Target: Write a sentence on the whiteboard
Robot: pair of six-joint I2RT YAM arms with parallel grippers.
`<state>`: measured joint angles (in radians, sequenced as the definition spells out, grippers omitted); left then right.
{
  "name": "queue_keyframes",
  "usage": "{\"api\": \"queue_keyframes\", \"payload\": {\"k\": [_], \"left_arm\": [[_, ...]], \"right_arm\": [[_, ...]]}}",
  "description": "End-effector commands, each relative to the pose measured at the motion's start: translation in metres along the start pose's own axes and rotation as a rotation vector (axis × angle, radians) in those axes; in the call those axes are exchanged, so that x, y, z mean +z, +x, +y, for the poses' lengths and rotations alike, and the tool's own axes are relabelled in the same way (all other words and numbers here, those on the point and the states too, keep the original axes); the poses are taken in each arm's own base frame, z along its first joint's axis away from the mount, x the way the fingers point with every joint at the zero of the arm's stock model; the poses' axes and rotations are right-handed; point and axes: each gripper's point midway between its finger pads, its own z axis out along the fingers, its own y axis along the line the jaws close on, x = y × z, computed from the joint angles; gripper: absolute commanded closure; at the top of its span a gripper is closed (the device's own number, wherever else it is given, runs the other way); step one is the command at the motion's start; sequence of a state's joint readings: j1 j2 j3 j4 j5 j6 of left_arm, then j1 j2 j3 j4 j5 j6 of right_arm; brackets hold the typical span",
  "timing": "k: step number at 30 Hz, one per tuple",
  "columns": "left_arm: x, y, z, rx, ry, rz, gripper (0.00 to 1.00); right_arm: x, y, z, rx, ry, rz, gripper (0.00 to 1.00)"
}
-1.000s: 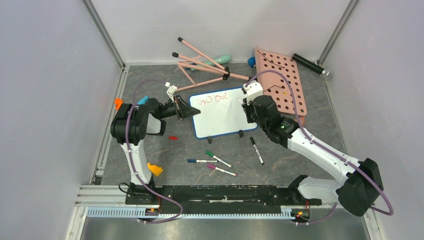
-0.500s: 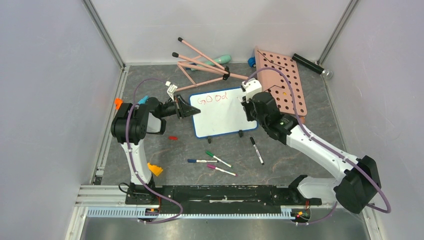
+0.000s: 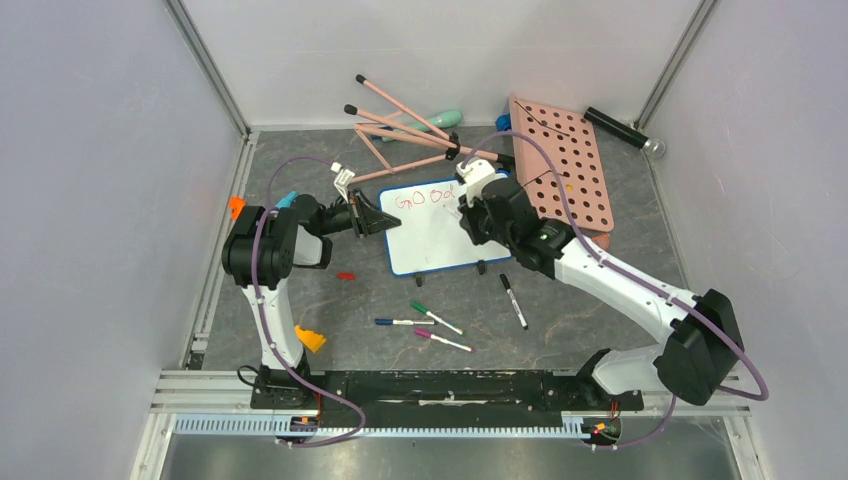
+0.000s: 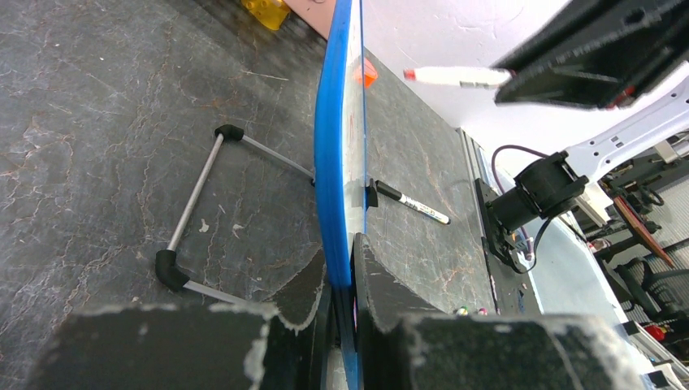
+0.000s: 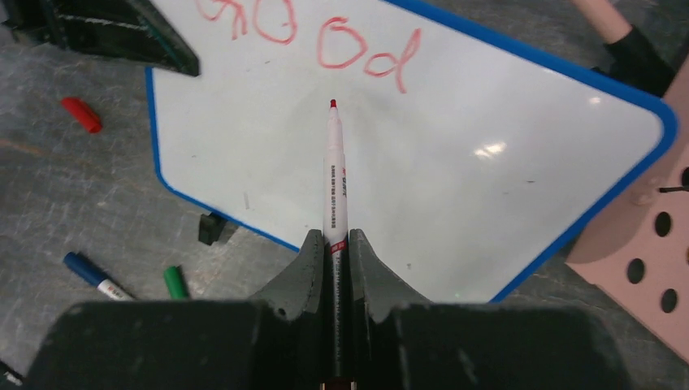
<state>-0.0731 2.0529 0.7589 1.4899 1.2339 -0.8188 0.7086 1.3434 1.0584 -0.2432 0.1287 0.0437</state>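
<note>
The whiteboard (image 3: 432, 243), white with a blue rim, stands tilted on black feet mid-table. Red letters reading "good" (image 3: 425, 196) run along its top; that is all of the sentence (image 5: 325, 41) that shows. My left gripper (image 3: 386, 222) is shut on the board's left rim (image 4: 335, 162), one finger on each face. My right gripper (image 5: 335, 237) is shut on a red marker (image 5: 334, 183) over the board's upper middle. The marker's tip points at bare white just below the letters. In the left wrist view the marker (image 4: 455, 75) hangs a short way off the board face.
A pink pegboard (image 3: 565, 170) lies right of the board, and pink sticks (image 3: 410, 125) lie behind it. In front lie a black marker (image 3: 514, 300), green (image 3: 435, 316), blue (image 3: 400, 322) and purple (image 3: 440, 340) markers. A red cap (image 3: 346, 275) is at the left.
My right arm has swung left with the marker, from the board's right edge to over its upper middle. The left arm and the board have not moved.
</note>
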Motion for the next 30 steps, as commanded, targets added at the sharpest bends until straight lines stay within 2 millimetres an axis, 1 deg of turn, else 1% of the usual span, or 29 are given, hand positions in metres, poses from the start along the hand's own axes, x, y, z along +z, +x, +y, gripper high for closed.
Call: {"api": "queue_keyframes", "payload": {"k": [1, 5, 8, 14, 18, 25, 30], "left_arm": [[-0.005, -0.011, 0.010, 0.142, -0.018, -0.040, 0.98], [-0.005, -0.012, 0.011, 0.142, -0.022, -0.044, 0.98], [-0.007, -0.013, 0.011, 0.148, -0.032, -0.051, 0.98], [-0.008, -0.012, 0.010, 0.155, -0.036, -0.053, 0.98], [-0.007, -0.013, 0.011, 0.151, -0.037, -0.055, 0.98], [-0.007, -0.013, 0.012, 0.143, -0.039, -0.057, 0.98], [-0.007, -0.013, 0.011, 0.146, -0.039, -0.057, 0.98]], "right_arm": [[-0.002, -0.013, 0.032, 0.046, -0.056, -0.033, 1.00], [0.001, -0.013, 0.053, 0.066, -0.078, -0.024, 1.00], [0.006, -0.013, 0.061, 0.066, -0.088, -0.014, 1.00], [0.016, -0.020, 0.064, 0.088, -0.080, -0.015, 1.00], [0.020, -0.022, 0.066, 0.093, -0.083, -0.010, 1.00], [0.019, -0.016, 0.074, 0.131, -0.105, -0.001, 1.00], [0.015, -0.013, 0.087, 0.159, -0.170, 0.050, 1.00]]}}
